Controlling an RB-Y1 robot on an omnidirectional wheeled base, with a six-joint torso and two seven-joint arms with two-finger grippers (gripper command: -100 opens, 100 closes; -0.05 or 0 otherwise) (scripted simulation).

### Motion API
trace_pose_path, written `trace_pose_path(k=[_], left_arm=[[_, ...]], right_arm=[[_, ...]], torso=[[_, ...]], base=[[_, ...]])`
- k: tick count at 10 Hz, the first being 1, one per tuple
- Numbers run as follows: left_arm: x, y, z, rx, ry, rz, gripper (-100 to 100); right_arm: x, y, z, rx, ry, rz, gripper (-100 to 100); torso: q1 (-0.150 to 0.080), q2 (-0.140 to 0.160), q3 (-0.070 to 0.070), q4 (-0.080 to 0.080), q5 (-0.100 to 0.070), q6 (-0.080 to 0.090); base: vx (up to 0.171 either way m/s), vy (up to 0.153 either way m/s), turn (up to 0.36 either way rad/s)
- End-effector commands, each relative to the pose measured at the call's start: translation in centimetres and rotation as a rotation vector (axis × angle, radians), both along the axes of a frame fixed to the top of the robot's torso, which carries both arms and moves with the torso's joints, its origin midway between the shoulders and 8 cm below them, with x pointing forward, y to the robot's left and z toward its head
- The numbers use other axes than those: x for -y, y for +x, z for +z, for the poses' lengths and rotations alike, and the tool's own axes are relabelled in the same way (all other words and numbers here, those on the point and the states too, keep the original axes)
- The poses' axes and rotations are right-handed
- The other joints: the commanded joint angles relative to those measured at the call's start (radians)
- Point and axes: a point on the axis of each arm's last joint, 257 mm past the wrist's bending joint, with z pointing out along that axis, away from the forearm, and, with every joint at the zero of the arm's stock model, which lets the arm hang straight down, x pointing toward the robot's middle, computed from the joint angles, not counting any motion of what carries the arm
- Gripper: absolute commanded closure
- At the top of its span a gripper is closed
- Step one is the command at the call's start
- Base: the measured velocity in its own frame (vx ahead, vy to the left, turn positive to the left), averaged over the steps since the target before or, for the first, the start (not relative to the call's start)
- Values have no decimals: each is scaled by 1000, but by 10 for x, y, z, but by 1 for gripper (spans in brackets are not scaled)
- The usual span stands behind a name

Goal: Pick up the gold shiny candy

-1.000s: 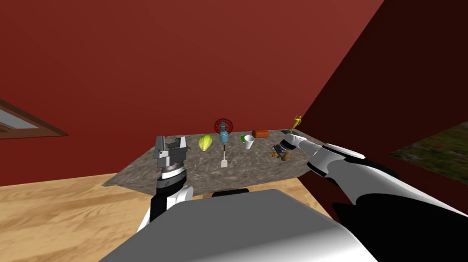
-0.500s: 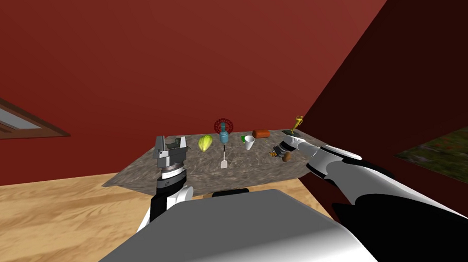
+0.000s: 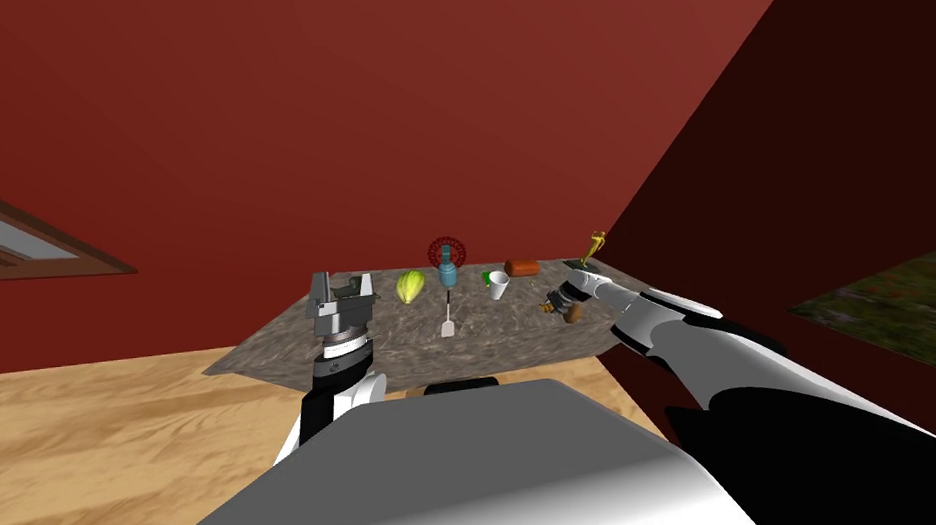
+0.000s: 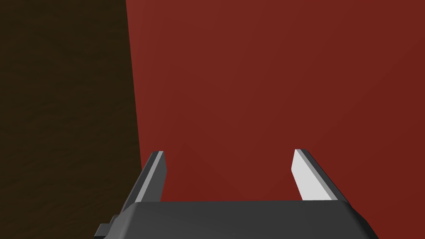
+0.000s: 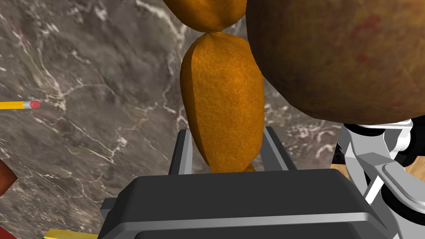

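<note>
The gold-orange candy point(image 5: 224, 103), twisted at its end, lies on the marbled grey table point(image 3: 500, 345) near the right edge. My right gripper point(image 5: 226, 137) is shut on it, both fingers pressing its sides. In the head view the right gripper point(image 3: 559, 302) sits low over the table with the candy point(image 3: 547, 309) at its tip. A large brown round thing point(image 5: 332, 54) touches or nearly touches the candy beside the gripper. My left gripper point(image 3: 338, 293) is held above the table's left part, and its fingers point(image 4: 309, 176) stand open with nothing between them.
Along the table's back stand a yellow-green fruit point(image 3: 410, 286), a blue bottle point(image 3: 447, 272), a white cup point(image 3: 498, 285), a red-brown loaf point(image 3: 522, 268) and a gold figure point(image 3: 592, 246). A white spatula point(image 3: 448, 321) lies mid-table. A pencil point(image 5: 18, 105) lies near the candy. Red walls close the back and right.
My right hand has shifted very slightly lower and to the right at the candy. The left arm and the things on the table have not moved.
</note>
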Motion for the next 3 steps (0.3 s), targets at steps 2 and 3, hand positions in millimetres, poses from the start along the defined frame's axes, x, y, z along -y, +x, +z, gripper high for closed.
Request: trace_pose_path(k=[2,3], left_arm=[[0,0,0,0,0,0,0],[0,0,0,0,0,0,0]], right_arm=[[0,0,4,-1,0,3,100],[0,0,4,-2,1,2,0]], torso=[[0,1,0,0,0,0],[0,0,0,0,0,0]], base=[[-19,3,-13],[0,0,0]])
